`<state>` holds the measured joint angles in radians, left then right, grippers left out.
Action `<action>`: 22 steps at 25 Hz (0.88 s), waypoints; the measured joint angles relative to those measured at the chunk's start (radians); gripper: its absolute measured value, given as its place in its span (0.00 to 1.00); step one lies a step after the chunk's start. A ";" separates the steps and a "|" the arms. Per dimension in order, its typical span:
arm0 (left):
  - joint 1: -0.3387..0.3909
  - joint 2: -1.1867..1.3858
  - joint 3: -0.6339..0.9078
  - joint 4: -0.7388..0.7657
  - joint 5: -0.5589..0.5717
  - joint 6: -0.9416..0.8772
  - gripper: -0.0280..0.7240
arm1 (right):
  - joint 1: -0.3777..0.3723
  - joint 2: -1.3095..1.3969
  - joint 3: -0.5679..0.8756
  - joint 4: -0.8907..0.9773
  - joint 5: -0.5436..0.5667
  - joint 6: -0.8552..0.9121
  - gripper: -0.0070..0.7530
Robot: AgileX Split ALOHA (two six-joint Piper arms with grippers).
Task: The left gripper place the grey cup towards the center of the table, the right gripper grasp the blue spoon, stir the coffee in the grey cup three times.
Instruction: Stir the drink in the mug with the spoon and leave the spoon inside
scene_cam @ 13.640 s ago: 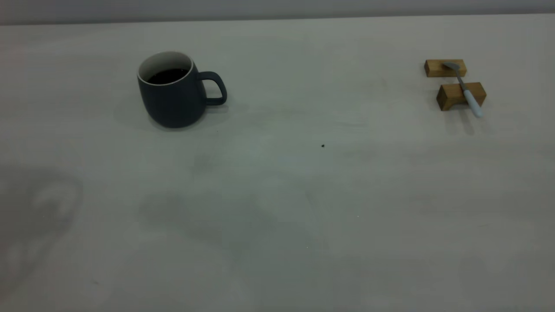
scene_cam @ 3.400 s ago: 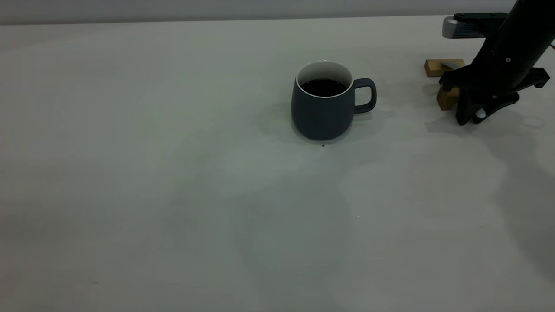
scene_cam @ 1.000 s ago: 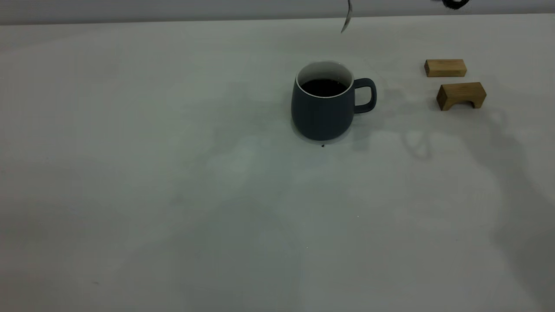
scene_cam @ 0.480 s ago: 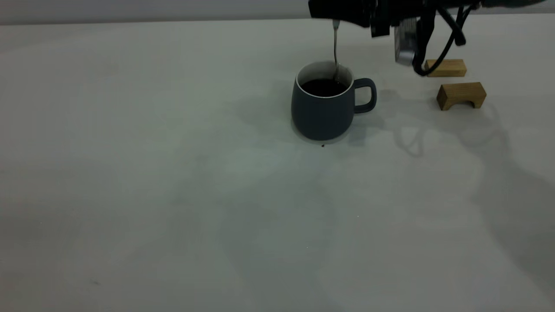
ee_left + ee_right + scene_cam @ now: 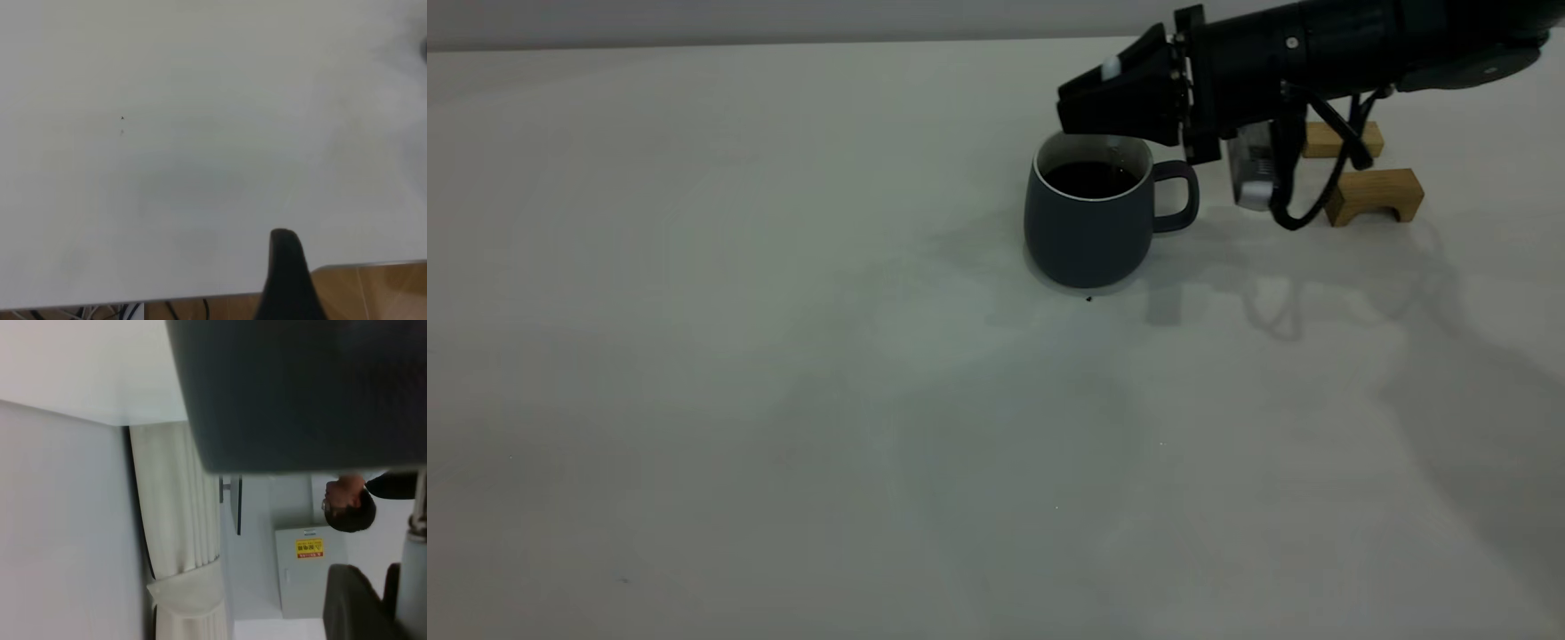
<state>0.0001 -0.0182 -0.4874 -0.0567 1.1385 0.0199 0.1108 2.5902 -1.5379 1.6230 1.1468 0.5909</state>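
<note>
Grey cup with coffee sits mid-table, nearer the far edge. Right gripper clamps blue spoon above its rim, beside wooden blocks. Left gripper near table edge, grip unclear.

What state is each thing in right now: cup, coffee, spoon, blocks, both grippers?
grey cup: upright near the table's middle, handle toward the blocks.
coffee: dark, filling the cup partway.
blue spoon: held handle-up, bowl hidden.
right gripper: just above the cup's rim, shut on the spoon.
wooden blocks: bare, on the table.
left gripper: over the table's edge.
</note>
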 joint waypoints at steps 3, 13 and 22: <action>0.000 0.000 0.000 0.000 0.000 0.000 0.82 | 0.028 0.009 -0.002 0.044 0.000 -0.001 0.16; 0.000 0.000 0.000 0.000 0.000 0.000 0.82 | 0.047 0.051 -0.098 0.134 -0.058 -0.094 0.16; 0.000 0.000 0.000 0.000 0.000 0.000 0.82 | -0.031 0.052 -0.098 -0.034 -0.002 -0.104 0.16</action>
<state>0.0001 -0.0185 -0.4874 -0.0567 1.1385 0.0199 0.0802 2.6419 -1.6362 1.5888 1.1451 0.4873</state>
